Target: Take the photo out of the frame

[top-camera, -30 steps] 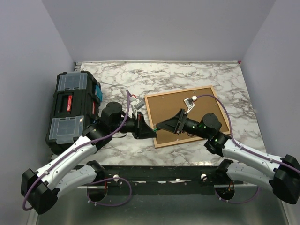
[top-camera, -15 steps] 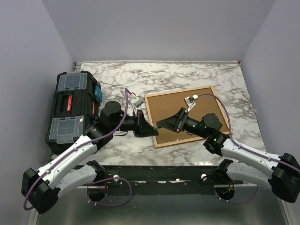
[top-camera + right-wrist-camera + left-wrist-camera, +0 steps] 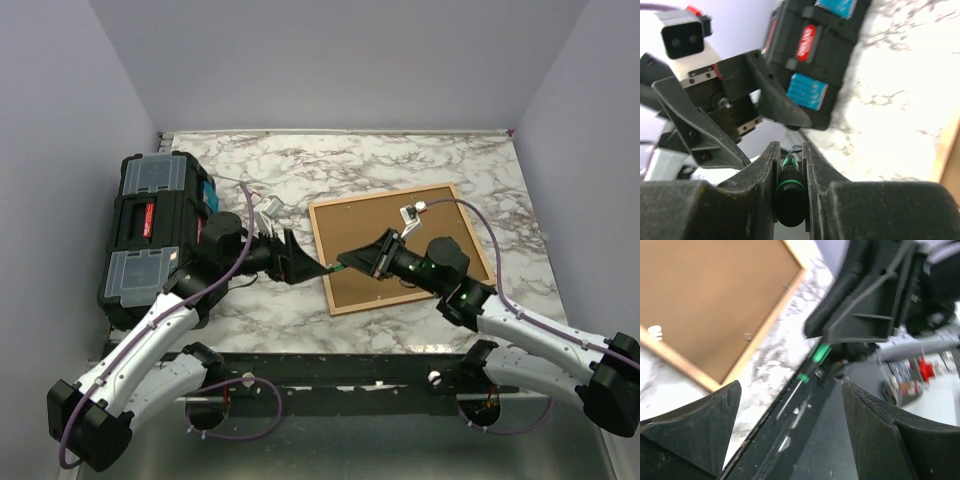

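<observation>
The frame point(image 3: 380, 196) lies face down on the marble table, its brown backing board point(image 3: 365, 232) up; the photo is hidden under it. My right gripper point(image 3: 350, 266) hovers over the frame's near left corner, shut on the black, green-banded handle of a screwdriver point(image 3: 790, 195). In the right wrist view its fingers point(image 3: 812, 165) press both sides of the handle. My left gripper point(image 3: 292, 262) is open just left of that corner. The screwdriver's shaft point(image 3: 792, 392) points into the gap between the spread left fingers without touching either. The frame's corner point(image 3: 765, 335) shows in the left wrist view.
A black toolbox point(image 3: 155, 235) with clear lid compartments and a red latch stands at the table's left edge, close behind the left arm. Purple walls close in the table on three sides. A dark rail point(image 3: 350, 365) runs along the near edge.
The left gripper has opened, let go of the screwdriver and drawn back to the left. The right gripper has closed on the handle.
</observation>
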